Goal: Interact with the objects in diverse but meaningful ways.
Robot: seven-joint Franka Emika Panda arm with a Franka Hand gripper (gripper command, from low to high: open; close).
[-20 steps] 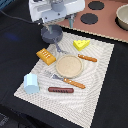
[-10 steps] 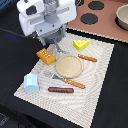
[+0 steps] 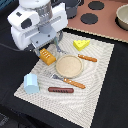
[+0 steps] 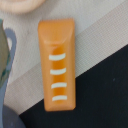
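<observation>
So the gripper [image 3: 54, 49] is moving over the orange bread block [image 3: 47, 57], which sits near the edge of the striped placemat [image 3: 95, 85] on the exterior view's left, at roughly 9 o'clock from the round tan plate [image 3: 68, 65]. In the wrist view the bread block [image 4: 58, 64] fills the middle of the shot, so the camera is looking pretty much straight down on it. That's the relation that matters: the block is directly below the fingers, not off to a side. Its long axis runs from about 12 to 6 o'clock in the wrist view, leaning very slightly, with four pale ridges crossing the short way. I'd guess a grab wants the fingers closing across the narrow width, so wrist rotation counts more than sideways travel here. One end of the block hangs past the mat edge over the dark table [image 4: 107, 95]. Finger state: in the exterior view I can make out thin prongs spread a bit above the block, so they look apart and not clamped on anything. The wrist view doesn't clearly show the tips, so treat that as likely.
</observation>
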